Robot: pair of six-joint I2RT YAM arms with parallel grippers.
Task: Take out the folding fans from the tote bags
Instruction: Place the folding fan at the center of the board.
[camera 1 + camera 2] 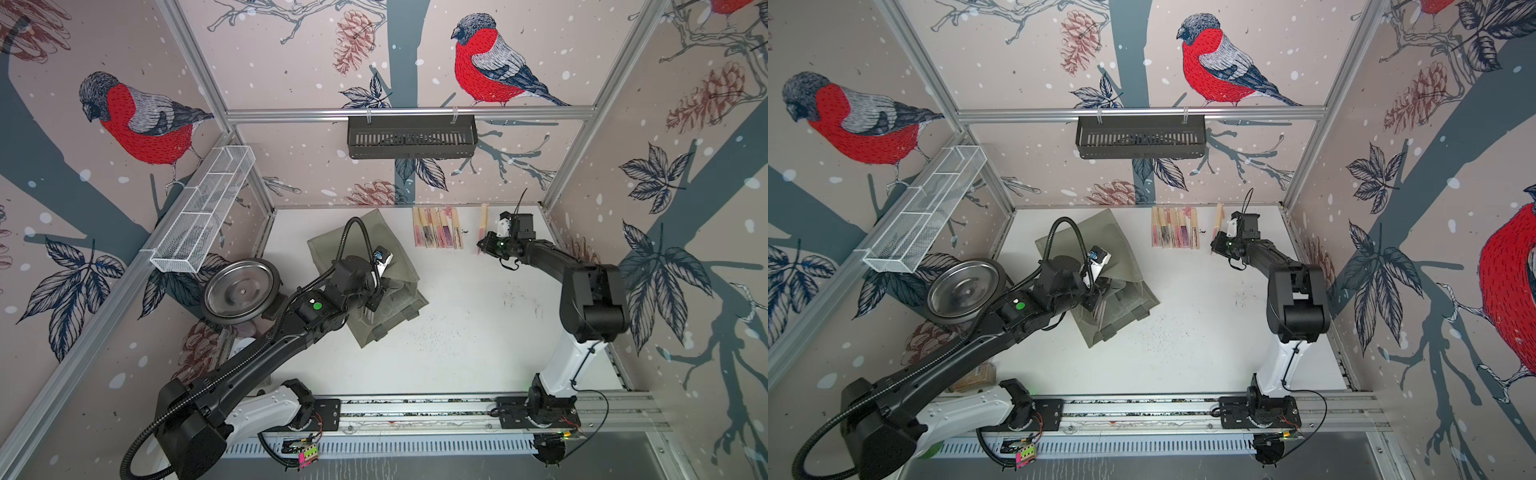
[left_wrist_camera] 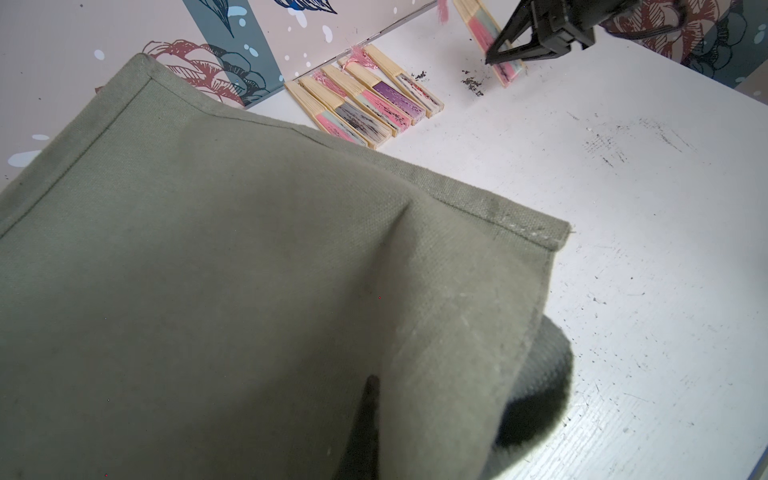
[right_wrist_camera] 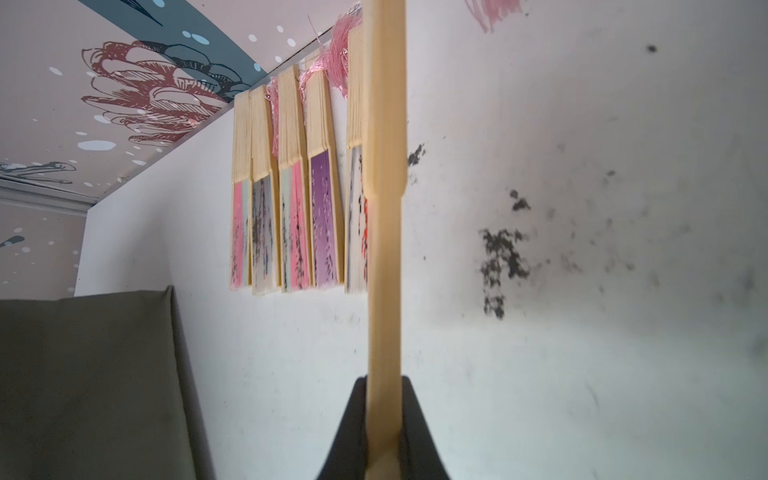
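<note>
- Tote of soft olive fabric (image 1: 325, 253) slumped left of centre on white tabletop (image 1: 457, 332) in both top views; left gripper (image 1: 372, 301) pressed together at its open mouth, hold on cloth impossible to tell.
- Through left wrist camera: same tote filling most of frame, row of five closed bamboo fans (image 2: 365, 99) beyond it, laid side by side along back wall (image 2: 291, 37).
- Through right wrist camera: right gripper (image 3: 384, 388) pinching slim closed bamboo fan (image 3: 384, 249) near one end, just beside the row.
</note>
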